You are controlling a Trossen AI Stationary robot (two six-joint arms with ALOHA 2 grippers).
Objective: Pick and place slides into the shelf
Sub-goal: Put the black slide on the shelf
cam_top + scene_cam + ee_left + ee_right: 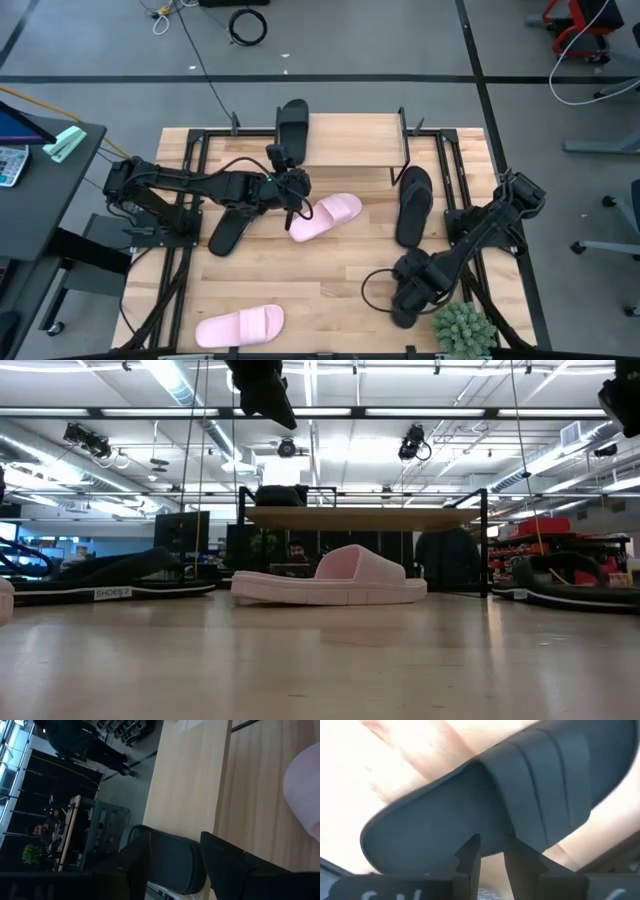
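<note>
One shelf at far table edge, carrying single black slide on its left end. Pink slide mid-table. Left gripper beside shelved slide, fingers spread, grasping nothing. Right gripper near front edge, part open at another black slide's rim.

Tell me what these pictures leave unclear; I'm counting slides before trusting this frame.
- Black slide by the left arm: high view, partly covered by that arm.
- Right gripper: high view, dark arm and cables hide what lies under it.
- Shelf: low view, the space under it is dim behind the pink slide.
- Left wrist view: pink slide cut off by the edge.
</note>
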